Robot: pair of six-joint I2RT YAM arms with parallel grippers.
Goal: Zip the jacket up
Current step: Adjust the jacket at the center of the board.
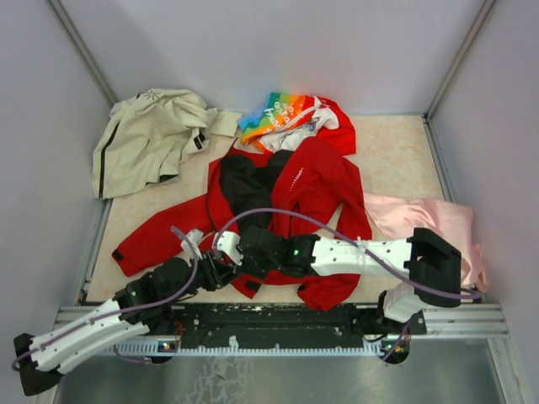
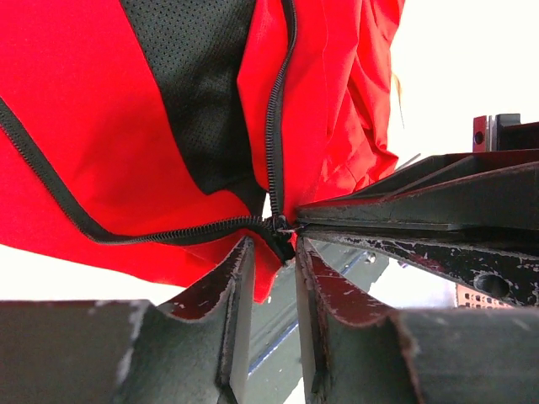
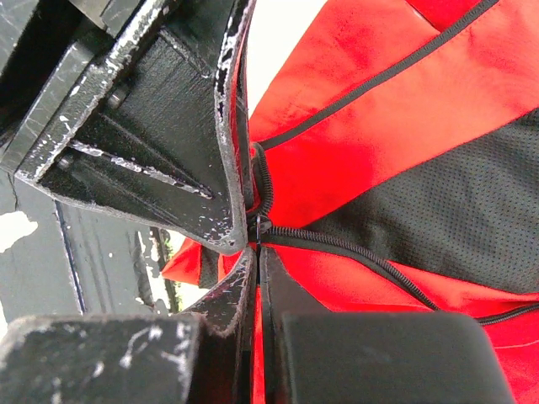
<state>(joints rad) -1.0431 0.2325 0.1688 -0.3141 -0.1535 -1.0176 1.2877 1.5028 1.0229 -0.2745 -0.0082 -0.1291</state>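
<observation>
Right gripper (image 3: pixel 257 246), fingers pressed together, pinched the zipper (image 2: pixel 273 126) at the bottom end of the jacket (image 1: pixel 320 181); left gripper (image 2: pixel 274 254), fingers apart, straddled the jacket's hem corner just beside that pinch. The jacket lay open, lining up, on the table (image 1: pixel 396 151)

- At the right gripper (image 2: pixel 295 226) tips, a small metal zipper part (image 2: pixel 285 224) is mostly pinched out of sight; slider or end pin, cannot tell.
- Above the left gripper (image 2: pixel 274 252), the zipper teeth (image 2: pixel 271 126) run off the top edge.
- Seen from overhead, the jacket (image 1: pixel 324 181) hem by both grippers lies under the right arm (image 1: pixel 354 252).
- The white logo text (image 1: pixel 296 178) beyond the grippers is too small to read.
- The pink cloth (image 1: pixel 421 217), to the right gripper's right, is partly covered by that arm's elbow.
</observation>
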